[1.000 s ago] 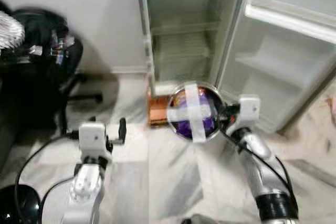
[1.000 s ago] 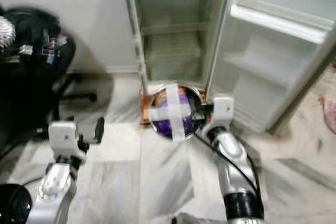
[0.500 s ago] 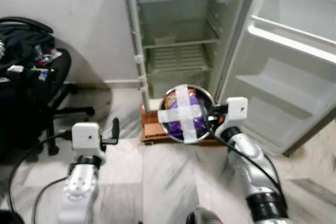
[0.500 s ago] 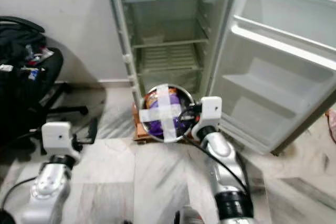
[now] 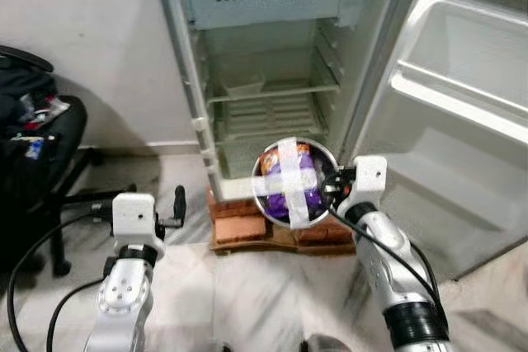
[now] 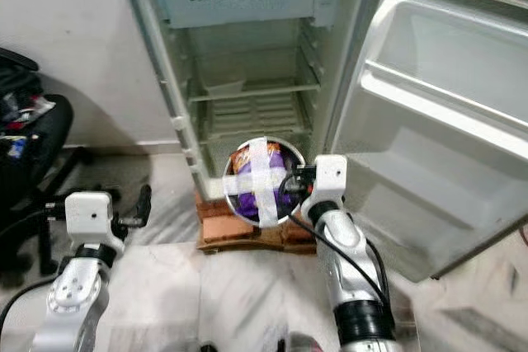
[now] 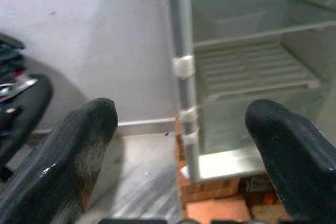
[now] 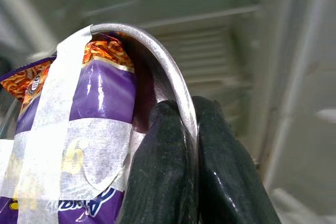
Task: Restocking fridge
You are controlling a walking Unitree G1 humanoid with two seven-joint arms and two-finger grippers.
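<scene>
While standing before the open fridge point(image 5: 272, 80), right gripper point(image 8: 181, 145) clamped on the rim of a metal bowl point(image 5: 293, 180). Fingers point(image 8: 157, 182) pinched tight, one on each side of the rim wall, as seen in the right wrist view. Bowl held up at the level of the fridge's lowest compartment, just in front of the opening, not yet inside. Purple and orange snack packet point(image 8: 100, 103) inside the bowl, strapped down by two strips of white tape point(image 5: 290, 179) crossed over the top. Right arm point(image 5: 388, 261) bent, reaching forward from lower right.

Left gripper point(image 7: 184, 145) spread wide, holding nothing. Fingertips point(image 7: 79, 135) well apart, pointed toward the fridge's left door frame and the wall beside it. Left arm point(image 5: 124, 286) raised at lower left, well apart from the bowl.

Fridge interior bare white, with a wire shelf point(image 5: 268, 113) across the middle. Door point(image 5: 454, 121) swung open to the right, door racks point(image 6: 437, 105) holding nothing. Fridge set on red bricks point(image 5: 243, 208) over a wooden board point(image 5: 272, 241). Black office chair point(image 5: 41, 146) with items piled on it at far left, against the wall. Floor point(image 5: 247, 302) of pale marble tile.
</scene>
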